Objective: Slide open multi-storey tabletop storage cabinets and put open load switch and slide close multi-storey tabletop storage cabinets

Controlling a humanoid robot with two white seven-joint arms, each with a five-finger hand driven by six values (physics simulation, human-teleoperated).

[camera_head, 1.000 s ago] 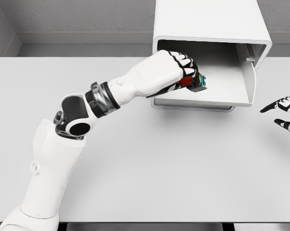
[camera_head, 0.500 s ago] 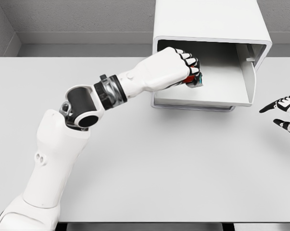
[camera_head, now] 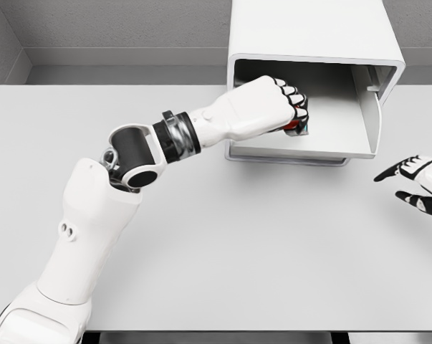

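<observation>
A flat, pale grey table (camera_head: 223,251) is shown filling most of the view, its front edge seen along the bottom. Behind it a grey textured wall (camera_head: 115,25) is seen, with a side wall (camera_head: 2,43) at the left.

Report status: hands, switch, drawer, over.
Left hand shut on load switch, inside the open drawer. Right hand open, at table's right edge. Nothing in the way.

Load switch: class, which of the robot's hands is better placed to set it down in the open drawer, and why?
Left. The left hand already grips the load switch and reaches over the drawer of the cabinet. The right hand is open and empty at the table's right edge.
</observation>
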